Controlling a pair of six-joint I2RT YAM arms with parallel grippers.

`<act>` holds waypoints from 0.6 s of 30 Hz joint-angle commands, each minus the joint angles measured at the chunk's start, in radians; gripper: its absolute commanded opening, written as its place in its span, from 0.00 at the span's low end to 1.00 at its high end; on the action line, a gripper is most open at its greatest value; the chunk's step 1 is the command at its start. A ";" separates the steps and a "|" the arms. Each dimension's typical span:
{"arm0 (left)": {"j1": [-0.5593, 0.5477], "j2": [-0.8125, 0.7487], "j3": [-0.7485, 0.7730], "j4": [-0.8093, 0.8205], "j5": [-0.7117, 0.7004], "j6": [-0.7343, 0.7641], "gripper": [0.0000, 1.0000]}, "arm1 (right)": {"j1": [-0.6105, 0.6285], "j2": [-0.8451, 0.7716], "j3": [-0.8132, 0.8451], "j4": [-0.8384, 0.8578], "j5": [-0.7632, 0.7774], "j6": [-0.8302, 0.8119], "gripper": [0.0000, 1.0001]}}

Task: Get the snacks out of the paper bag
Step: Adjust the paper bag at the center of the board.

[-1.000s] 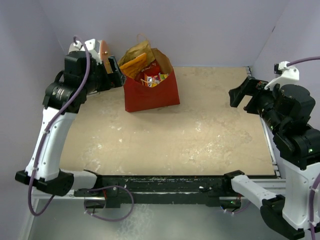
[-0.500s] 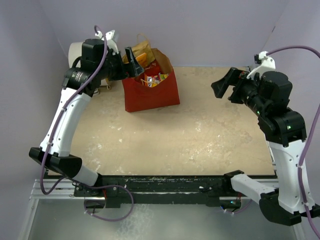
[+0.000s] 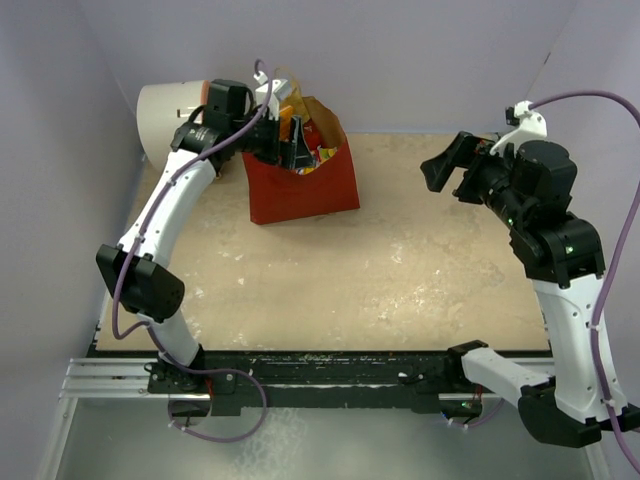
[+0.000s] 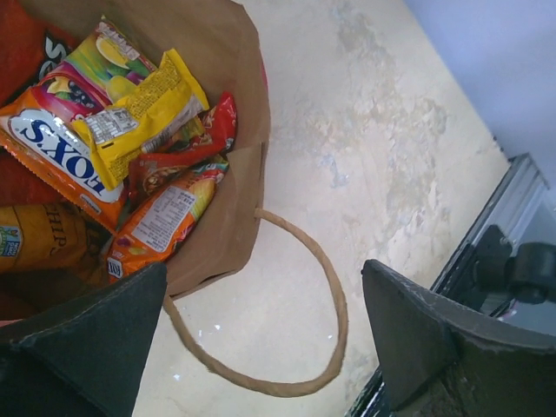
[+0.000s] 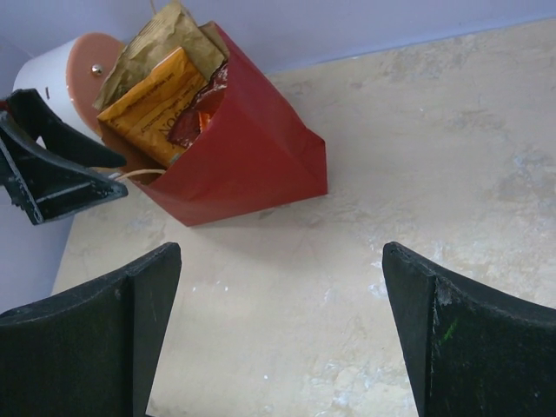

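The red paper bag with a brown kraft lining [image 3: 305, 190] stands just left of centre at the back of the mottled tan table [image 3: 350, 270], its mouth open upward and packed with snacks. From above the mouth I can see an orange Fox's candy packet [image 4: 48, 143] with a yellow crinkly packet [image 4: 143, 109] lying over it. A glossy red packet [image 4: 195, 148] and an orange-red one [image 4: 165, 217] sit below those, against the bag's inner wall. A flat orange packet [image 5: 156, 104] and a crumpled tan-gold bag [image 5: 161, 43] stick up past the rim at the back. One thin tan string handle [image 4: 330, 295] loops out from the rim into the air, between the left gripper's fingers.

The left gripper [image 3: 288, 148] hangs right by the bag's mouth, fingers spread wide and gripping nothing. Just behind the bag, on its left, lies a white cylinder with an orange face [image 3: 165, 110]. The right gripper [image 3: 440, 165] is up in the air over the right side of the table, well apart from the bag, jaws likewise parted and bare.
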 commanded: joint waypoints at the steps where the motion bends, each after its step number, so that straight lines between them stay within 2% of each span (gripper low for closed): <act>1: -0.055 -0.037 0.028 -0.021 -0.061 0.137 0.94 | 0.002 -0.030 -0.006 0.053 0.048 0.009 0.99; 6: -0.099 -0.047 0.011 -0.047 -0.231 0.157 0.75 | 0.002 -0.027 -0.007 0.055 0.046 0.007 1.00; 10: -0.122 -0.043 0.033 -0.061 -0.322 0.130 0.34 | 0.002 -0.022 -0.007 0.053 0.038 0.003 0.99; 14: -0.160 -0.032 0.067 -0.107 -0.347 0.105 0.01 | 0.002 -0.019 -0.008 0.045 0.026 0.004 0.99; 18: -0.248 -0.026 0.101 -0.127 -0.322 0.049 0.00 | 0.002 -0.022 -0.013 0.045 0.014 -0.001 0.99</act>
